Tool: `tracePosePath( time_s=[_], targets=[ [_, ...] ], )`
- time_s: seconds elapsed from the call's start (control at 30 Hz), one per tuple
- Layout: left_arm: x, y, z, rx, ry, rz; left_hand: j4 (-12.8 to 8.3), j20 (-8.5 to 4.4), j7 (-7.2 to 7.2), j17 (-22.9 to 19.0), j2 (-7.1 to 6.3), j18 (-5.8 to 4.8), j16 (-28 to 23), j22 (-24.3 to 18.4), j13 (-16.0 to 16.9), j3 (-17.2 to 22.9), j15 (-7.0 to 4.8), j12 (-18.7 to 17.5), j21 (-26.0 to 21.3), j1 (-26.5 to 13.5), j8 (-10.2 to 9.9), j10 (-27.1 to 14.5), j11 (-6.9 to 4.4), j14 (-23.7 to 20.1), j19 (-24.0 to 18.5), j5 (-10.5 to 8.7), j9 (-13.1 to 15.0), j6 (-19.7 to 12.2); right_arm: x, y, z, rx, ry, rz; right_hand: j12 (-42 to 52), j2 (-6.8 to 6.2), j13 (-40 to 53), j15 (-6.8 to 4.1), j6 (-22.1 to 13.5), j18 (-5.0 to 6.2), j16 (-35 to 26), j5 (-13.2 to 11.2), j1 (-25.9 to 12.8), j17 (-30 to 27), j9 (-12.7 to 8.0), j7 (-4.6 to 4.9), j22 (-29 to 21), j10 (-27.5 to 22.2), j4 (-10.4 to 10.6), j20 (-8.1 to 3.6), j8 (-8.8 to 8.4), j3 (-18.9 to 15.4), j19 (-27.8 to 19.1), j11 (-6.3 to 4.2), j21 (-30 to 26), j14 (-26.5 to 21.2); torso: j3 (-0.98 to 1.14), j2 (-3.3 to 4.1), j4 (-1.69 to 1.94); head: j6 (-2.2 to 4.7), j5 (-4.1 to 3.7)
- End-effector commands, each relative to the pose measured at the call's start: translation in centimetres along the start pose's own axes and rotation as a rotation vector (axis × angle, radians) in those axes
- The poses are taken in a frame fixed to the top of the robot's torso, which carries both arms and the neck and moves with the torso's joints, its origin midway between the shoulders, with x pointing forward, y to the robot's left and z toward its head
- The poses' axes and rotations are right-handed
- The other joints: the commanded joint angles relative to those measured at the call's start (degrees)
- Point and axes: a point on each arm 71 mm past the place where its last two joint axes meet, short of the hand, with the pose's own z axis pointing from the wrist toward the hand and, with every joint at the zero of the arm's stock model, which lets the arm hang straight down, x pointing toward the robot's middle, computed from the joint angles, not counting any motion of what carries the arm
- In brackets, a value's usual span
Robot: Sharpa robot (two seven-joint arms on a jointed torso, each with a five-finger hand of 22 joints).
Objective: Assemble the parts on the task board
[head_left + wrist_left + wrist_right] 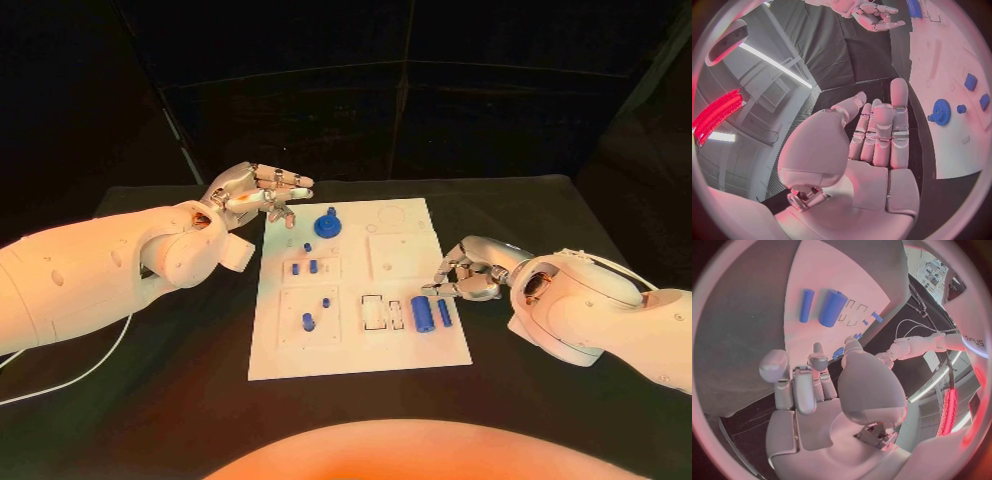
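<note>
Both hands — left hand (260, 192), right hand (464, 275) — empty, fingers (899, 122) apart

Task board (353, 350) mid-table; parts (423, 313) on it; gear (329, 225) at far end

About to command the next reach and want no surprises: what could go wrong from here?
1. The right hand hovers empty at the task board edge beside two loose cylinders; a careless approach might roll them.
2. The left hand sits near the blue gear; sweeping in could knock it.
</note>
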Motion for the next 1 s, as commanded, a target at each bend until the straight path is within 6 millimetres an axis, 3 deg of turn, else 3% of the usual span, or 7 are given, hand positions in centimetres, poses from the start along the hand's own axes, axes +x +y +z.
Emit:
tracePosePath(
  time_s=[0.03,0.2,0.3,0.6,1.0],
  targets=[
    [0.1,-0.1,0.1,0.003,0.004,-0.023,0.0,0.04,0.2,0.0,0.01,0.71,0.2,-0.1,-0.1,-0.4,0.07,0.4,-0.4,-0.4,0.3,-0.2,0.28,-0.3,-0.2,0.13,0.0,0.0,0.4,0.0,-0.1,0.033,0.02,-0.064,0.2,-0.09,0.2,0.4,-0.4,-1.18,0.3,-0.3,-0.4,3.7,0.1,0.04,0.2,0.3,0.0,-0.1,0.21,-0.4,0.4,0.15,0.4,3.9,0.11,-0.03,-0.03,-0.06,-0.15],
    [0.1,-0.1,0.0,0.003,0.002,-0.025,0.1,0.07,0.22,0.0,0.04,0.71,0.3,-0.1,-0.1,-0.5,0.1,0.4,-0.4,-0.6,0.3,-0.3,0.3,-0.2,-0.2,0.11,-0.1,0.0,0.9,0.4,-0.2,0.028,0.04,-0.07,0.3,-0.2,0.3,0.41,-0.4,-1.39,0.2,-0.5,-0.4,3.4,0.1,0.03,1.4,0.4,0.0,-0.09,0.34,-0.6,1.0,0.15,1.0,3.8,0.11,-0.02,0.05,0.06,-0.43],
    [0.0,-0.1,0.0,0.003,0.001,-0.025,0.2,0.09,0.23,0.0,0.05,0.71,0.3,-0.2,-0.1,-0.6,0.11,0.4,-0.4,-0.8,0.3,-0.4,0.31,-0.2,-0.2,0.09,-0.1,-0.1,1.2,0.6,-0.2,0.023,0.054,-0.071,0.6,-0.13,0.8,0.39,-0.3,-1.44,0.2,-0.6,-0.4,3.4,0.1,-0.06,1.7,0.6,0.0,-0.1,0.67,-0.7,1.1,0.1,1.2,3.8,0.09,-0.06,-0.07,0.02,-0.27],
    [0.0,-0.1,0.0,0.002,0.002,-0.026,0.4,0.12,0.24,-0.1,0.1,0.7,0.4,-0.2,-0.1,-0.8,0.14,0.5,-0.5,-1.0,0.3,-0.5,0.33,-0.3,-0.2,0.08,-0.1,-0.1,2.3,1.0,-0.6,0.009,0.082,-0.099,3.4,0.76,5.1,-0.11,1.4,-1.49,0.6,-0.7,-0.3,4.1,1.0,-0.88,2.2,3.1,0.0,-0.46,3.19,-1.7,1.4,-0.58,1.5,3.9,0.08,-0.1,-0.24,-0.02,-0.68],
    [0.0,0.0,0.0,0.003,0.004,-0.026,0.4,0.12,0.24,-0.1,0.1,0.7,0.4,-0.2,-0.1,-0.8,0.14,0.5,-0.5,-1.0,0.3,-0.5,0.33,-0.3,-0.2,0.08,-0.1,-0.1,2.9,1.0,-0.2,0.009,0.094,-0.134,3.5,1.02,5.3,-0.21,1.5,-1.51,0.7,-0.7,-0.4,4.1,1.2,-0.99,2.4,3.2,0.0,-0.55,3.59,-1.9,1.4,-0.69,1.6,3.9,0.03,-0.05,-0.04,0.05,-0.96]
  ],
)
